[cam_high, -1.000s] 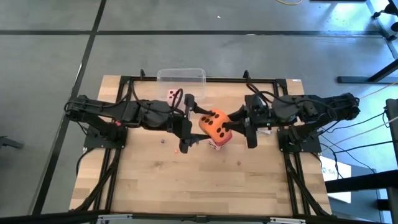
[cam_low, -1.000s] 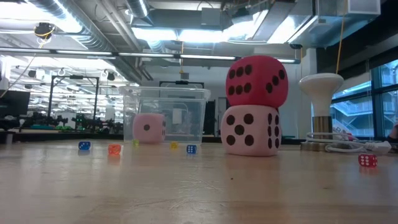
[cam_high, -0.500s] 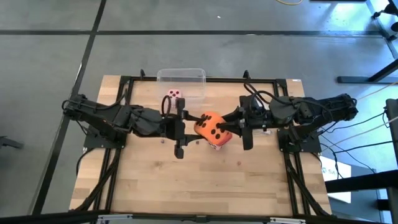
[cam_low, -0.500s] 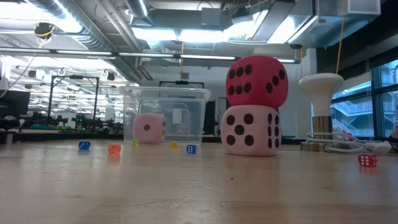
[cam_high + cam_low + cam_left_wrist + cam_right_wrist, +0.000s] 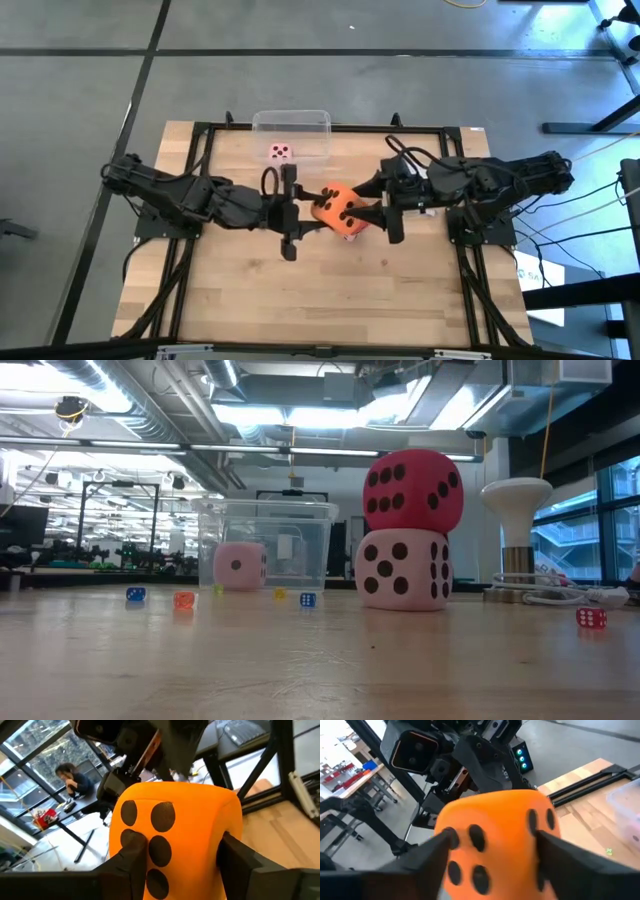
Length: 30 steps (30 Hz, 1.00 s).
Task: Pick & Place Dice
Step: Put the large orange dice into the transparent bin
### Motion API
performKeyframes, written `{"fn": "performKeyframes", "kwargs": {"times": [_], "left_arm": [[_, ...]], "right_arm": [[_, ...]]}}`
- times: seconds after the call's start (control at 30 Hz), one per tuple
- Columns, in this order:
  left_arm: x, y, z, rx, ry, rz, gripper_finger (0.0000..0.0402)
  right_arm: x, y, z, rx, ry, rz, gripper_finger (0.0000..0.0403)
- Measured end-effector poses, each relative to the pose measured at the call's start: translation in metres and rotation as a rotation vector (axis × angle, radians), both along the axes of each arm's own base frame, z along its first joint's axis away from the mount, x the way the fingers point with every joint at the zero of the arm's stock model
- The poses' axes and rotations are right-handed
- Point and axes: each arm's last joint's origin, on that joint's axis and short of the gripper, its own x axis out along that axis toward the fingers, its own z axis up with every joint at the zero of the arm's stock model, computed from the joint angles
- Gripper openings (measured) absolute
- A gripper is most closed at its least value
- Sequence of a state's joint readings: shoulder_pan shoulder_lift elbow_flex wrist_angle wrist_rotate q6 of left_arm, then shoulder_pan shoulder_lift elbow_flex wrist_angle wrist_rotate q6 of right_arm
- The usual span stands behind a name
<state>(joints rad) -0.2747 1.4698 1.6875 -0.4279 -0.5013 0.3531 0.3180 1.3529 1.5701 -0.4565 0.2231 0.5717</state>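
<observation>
An orange die (image 5: 338,208) with dark pips hangs above the table's middle, between my left gripper (image 5: 314,212) and my right gripper (image 5: 366,207), and the left is closing on it while the right opens. It fills both wrist views and is out of the low view. Under it, a red die (image 5: 412,492) rests on top of a pale pink die (image 5: 404,568). This stack (image 5: 352,231) stands on the table. A pink die (image 5: 281,152) lies in the clear tub (image 5: 291,124) at the far edge. My left gripper (image 5: 182,857) pinches the orange die between its two fingers, level, from the table's left. One finger (image 5: 131,851) lies on a pip face (image 5: 150,820), the other (image 5: 239,854) on the opposite side. The die is lifted clear. My right gripper (image 5: 495,845) is opening around the same die from the table's right, roughly level. Its fingers (image 5: 436,846) sit at two opposite sides, one beside the pips (image 5: 476,836). The die is clear of the stack below.
Tiny coloured dice lie scattered on the wood: blue (image 5: 135,594), orange (image 5: 183,600), blue (image 5: 307,599) and red (image 5: 590,618). Black frame rails (image 5: 320,127) run along the table's edges. A white lamp-like stand (image 5: 517,520) is at the far right.
My right gripper has carried the orange die a little toward the table's left, and the die has turned slightly. My left gripper drew back toward its own arm and the near edge, then came up to the die. The stack and the tub kept still.
</observation>
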Motion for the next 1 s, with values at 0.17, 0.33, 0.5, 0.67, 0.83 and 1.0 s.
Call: {"fn": "performKeyframes", "kwargs": {"times": [0.17,0.33,0.5,0.67,0.83,1.0], "left_arm": [[-0.007,0.001,0.002,0.014,0.017,0.016,0.0164],[-0.02,0.003,0.007,-0.024,0.009,0.05,0.0163],[-0.039,0.01,0.012,-0.068,0.02,0.135,0.0154],[-0.065,0.02,0.018,-0.086,0.035,0.204,0.0144],[-0.089,0.045,0.024,-0.078,0.041,0.335,0.0125],[-0.098,0.089,0.021,-0.097,0.061,0.432,0.0124]], "right_arm": [[0.0,0.0,-0.001,0.07,0.016,-0.02,0.0382],[0.001,-0.003,0.0,0.069,-0.005,-0.114,0.0333],[0.0,-0.007,0.0,0.094,-0.022,-0.271,0.0308],[-0.001,-0.01,-0.001,0.112,-0.032,-0.401,0.0303],[-0.002,-0.008,-0.001,0.159,-0.039,-0.422,0.0303],[-0.005,-0.002,-0.001,0.164,-0.038,-0.438,0.0303]]}}
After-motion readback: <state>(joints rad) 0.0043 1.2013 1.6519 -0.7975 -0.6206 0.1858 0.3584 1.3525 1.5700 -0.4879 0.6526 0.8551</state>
